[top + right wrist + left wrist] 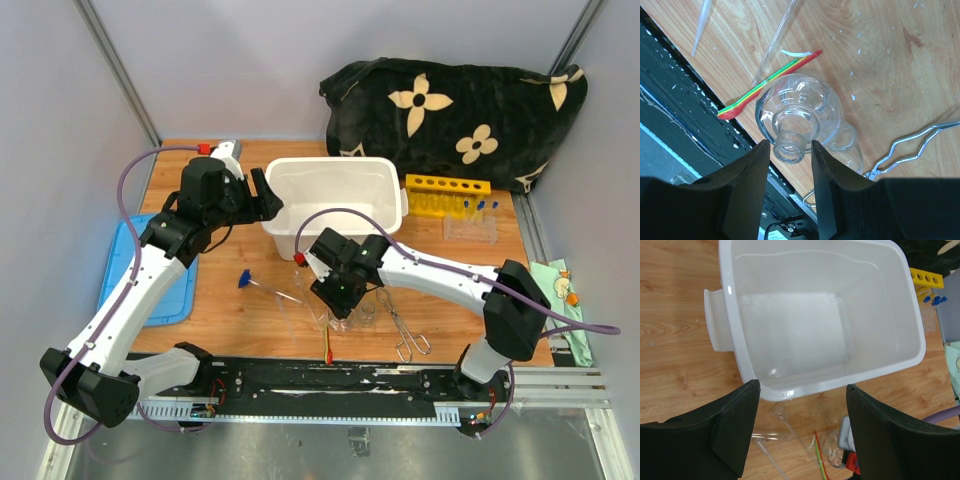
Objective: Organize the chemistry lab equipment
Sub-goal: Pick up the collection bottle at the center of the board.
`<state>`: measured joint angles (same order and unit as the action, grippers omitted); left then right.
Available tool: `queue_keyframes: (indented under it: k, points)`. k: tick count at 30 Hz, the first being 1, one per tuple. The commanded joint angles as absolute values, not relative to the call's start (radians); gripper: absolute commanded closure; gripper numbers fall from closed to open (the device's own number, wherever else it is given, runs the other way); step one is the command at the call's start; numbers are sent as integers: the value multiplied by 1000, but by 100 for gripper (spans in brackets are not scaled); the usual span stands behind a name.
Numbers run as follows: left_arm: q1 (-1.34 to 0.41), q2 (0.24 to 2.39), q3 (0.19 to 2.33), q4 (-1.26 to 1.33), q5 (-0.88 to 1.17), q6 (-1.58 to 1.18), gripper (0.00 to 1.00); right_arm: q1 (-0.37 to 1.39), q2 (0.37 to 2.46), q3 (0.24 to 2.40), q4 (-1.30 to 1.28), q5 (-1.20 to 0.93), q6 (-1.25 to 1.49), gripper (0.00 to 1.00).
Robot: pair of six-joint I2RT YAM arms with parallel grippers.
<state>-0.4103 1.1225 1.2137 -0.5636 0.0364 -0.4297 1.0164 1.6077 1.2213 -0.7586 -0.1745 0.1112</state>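
Observation:
My right gripper (pixel 336 300) (pixel 789 151) hangs over a small round glass flask (pixel 799 102) standing near the table's front edge. Its jaws are open, one on each side of the flask's neck, with thin gaps. A second small glass beaker (pixel 852 147) stands just to the right of the flask. The red-tipped stick (pixel 771 79) (pixel 328 345) and thin clear rods (pixel 779 35) lie beside them. The metal tongs (pixel 404 326) (pixel 912 146) lie to the right. My left gripper (pixel 263 195) (pixel 802 390) is open and empty above the near left rim of the white tub (pixel 840 381).
The white tub (pixel 335 232) stands at mid-table. The yellow holed rack (pixel 447 192), the clear rack (pixel 470 230) and the blue-capped tubes (pixel 484 207) are right of it. The blue lid (pixel 165 285) lies at left. The black flowered cloth (pixel 450 110) is behind. A blue-ended rod (pixel 246 279) lies left of the flask.

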Motion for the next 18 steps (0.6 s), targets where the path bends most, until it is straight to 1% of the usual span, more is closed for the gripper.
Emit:
queue_keyframes:
  k: [1,5,7,10,15,18]
  points:
    - [-417,1099,1244,-564,24,-422,26,1028,1632,1240,-762,-165,90,61]
    - [-417,1101,1243,-565,19,-421,26,1026,1639,1241,-763,-162,90,70]
    - [-417,1103,1245,-563,17,-422,26,1025,1639,1243,-766,-158,91,72]
    - [-417,1107,1249,-562,17,-423,26,1024,1638,1246,-765,-147,92,72]
    - [-417,1116,1252,-561,20,-421,26,1023,1641,1252,-771,-149,87,69]
    - [-417,1117,1251,-561,21,-419,26,1023,1642,1255,-770,-148,87,71]
